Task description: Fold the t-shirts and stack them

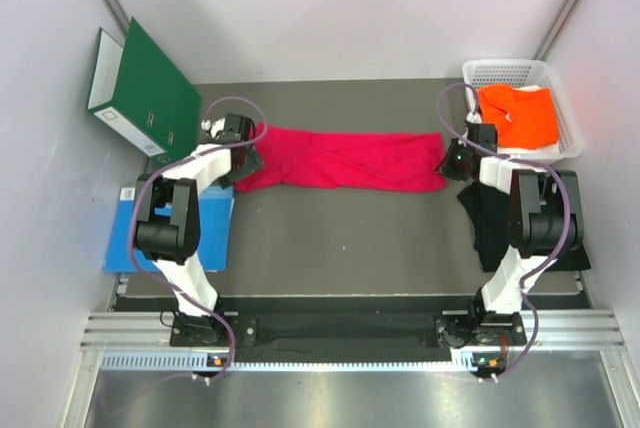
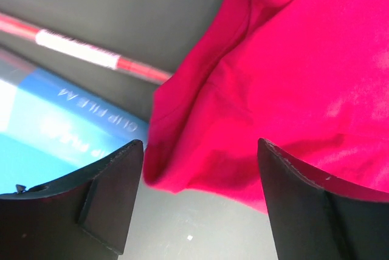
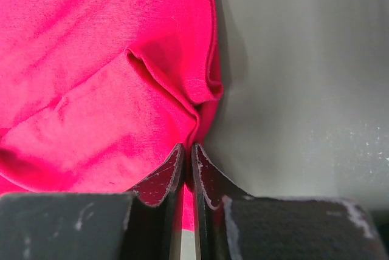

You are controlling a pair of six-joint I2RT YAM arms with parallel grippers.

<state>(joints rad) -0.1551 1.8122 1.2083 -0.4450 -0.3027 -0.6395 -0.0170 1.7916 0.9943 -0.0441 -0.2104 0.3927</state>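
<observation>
And there we had it: the crimson t-shirt [image 1: 340,160] lay stretched in a long, rumpled band across the far half of the matte dark grey table [image 1: 340,238], its soft knit bunched into lengthwise folds, with an arm at each end

At the left end sat the left gripper [image 1: 245,153]. From its wrist view we saw the two black wedge-shaped fingers [image 2: 109,199] standing wide apart. The rounded, folded edge of the red cloth lay between them on the table, pinched by neither. Just beyond that edge lay a thin red rod [image 2: 79,47] with a white band, and next to it the glossy blue sheet [image 1: 125,238] with pale lettering

At the right end, the right gripper [image 1: 452,161] told a different story. Its scuffed black fingertips [image 3: 164,181] were pressed almost together, with a sliver of crimson cloth caught in the narrow slot between them. The fabric puckered into a small raised ridge just above the tips, with smooth grey tabletop to one side

Beside and partly under the right arm we spotted the black t-shirt [image 1: 490,223], a limp dark heap near the table's right edge. The orange t-shirt [image 1: 518,116] lay crumpled in the white lattice basket [image 1: 565,98] at the far right corner. Opposite it, a stiff green binder [image 1: 150,88] with a white spine leaned tilted by the left wall
</observation>
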